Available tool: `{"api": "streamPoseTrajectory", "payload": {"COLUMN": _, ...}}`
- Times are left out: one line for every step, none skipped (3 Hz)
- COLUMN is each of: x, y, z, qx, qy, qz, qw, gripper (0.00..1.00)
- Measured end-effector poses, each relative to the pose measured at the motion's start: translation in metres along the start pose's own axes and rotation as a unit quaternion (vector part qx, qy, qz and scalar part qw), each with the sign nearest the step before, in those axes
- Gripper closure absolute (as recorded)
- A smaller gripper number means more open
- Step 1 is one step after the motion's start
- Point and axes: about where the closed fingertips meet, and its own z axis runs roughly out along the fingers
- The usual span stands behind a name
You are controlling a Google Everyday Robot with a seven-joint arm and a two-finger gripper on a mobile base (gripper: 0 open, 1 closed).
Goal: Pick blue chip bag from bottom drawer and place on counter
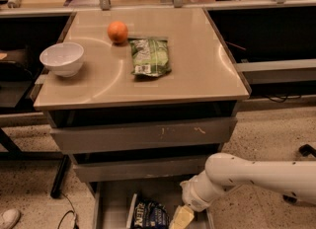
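The blue chip bag (149, 215) lies in the open bottom drawer (111, 203) at the lower edge of the camera view, dark navy with white lettering and a white edge. My gripper (181, 218) hangs from the white arm (256, 176) that reaches in from the right; its pale fingers sit just right of the bag, over the drawer, partly cut off by the frame's lower edge. The beige counter (197, 70) tops the grey cabinet above.
On the counter are a white bowl (62, 58) at the left, an orange (117, 31) at the back and a green-and-white snack bag (149, 57) in the middle. Two grey drawers (143, 134) sit above the bottom one. Dark shelving flanks the cabinet.
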Motion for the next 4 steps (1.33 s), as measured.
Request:
{"api": "streamPoseTrajectory", "payload": {"x": 0.011, "y": -0.009, "z": 0.036, "qx": 0.001, "qy": 0.004, "qz": 0.002, "qw": 1.0000, "gripper": 0.00}}
{"api": "streamPoseTrajectory", "payload": {"x": 0.020, "y": -0.023, "z": 0.069, "qx": 0.008, "qy": 0.008, "qz": 0.009, "qw": 0.9999, "gripper": 0.00}}
{"api": "streamPoseTrajectory", "payload": {"x": 0.026, "y": -0.032, "z": 0.100, "qx": -0.017, "qy": 0.008, "qz": 0.016, "qw": 0.9997, "gripper": 0.00}}
{"api": "streamPoseTrajectory", "payload": {"x": 0.027, "y": -0.031, "z": 0.103, "qx": -0.020, "qy": 0.008, "qz": 0.018, "qw": 0.9996, "gripper": 0.00}}
